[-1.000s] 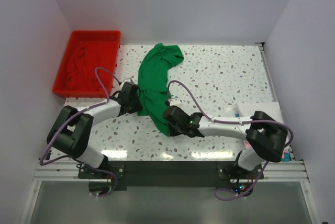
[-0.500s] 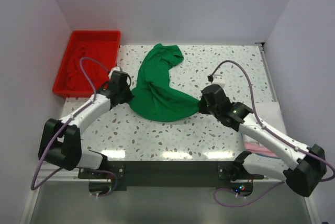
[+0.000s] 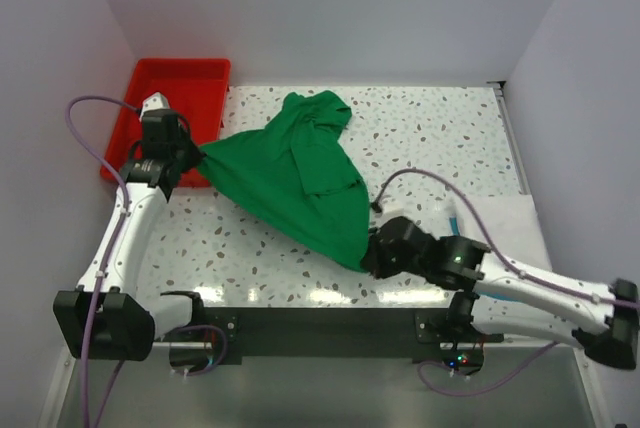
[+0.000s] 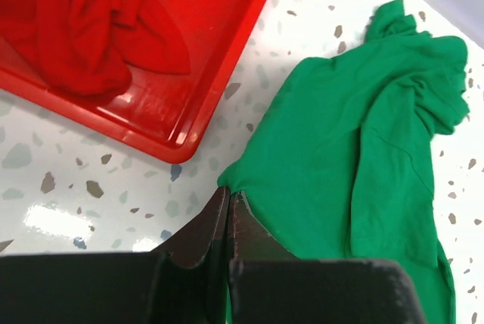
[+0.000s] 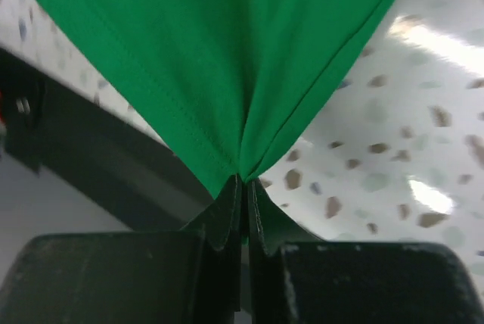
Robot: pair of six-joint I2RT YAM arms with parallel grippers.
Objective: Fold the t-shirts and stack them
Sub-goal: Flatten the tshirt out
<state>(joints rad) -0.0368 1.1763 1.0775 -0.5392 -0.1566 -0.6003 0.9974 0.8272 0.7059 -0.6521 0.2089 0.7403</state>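
A bright green t-shirt [image 3: 300, 173] is stretched in the air between my two grippers, its far end [image 3: 320, 108] resting on the speckled table. My left gripper [image 3: 190, 160] is shut on one corner of it, beside the red tray; the wrist view shows the pinch [image 4: 229, 191] and the cloth [image 4: 355, 150] fanning away. Near the table's front edge my right gripper [image 3: 368, 256] is shut on the opposite corner, the green t-shirt [image 5: 227, 59] spreading up from the pinch [image 5: 243, 180]. A dark red t-shirt [image 4: 83, 21] lies crumpled in the tray.
The red plastic tray [image 3: 128, 163] stands at the back left, its rim [image 4: 227, 74] close to my left gripper. A white cloth [image 3: 510, 223] lies at the right edge of the table. White walls enclose the table on three sides.
Both grippers closed on the green t-shirt and pulled apart: the left one went up and left toward the tray, the right one came toward the front edge, spreading the shirt.
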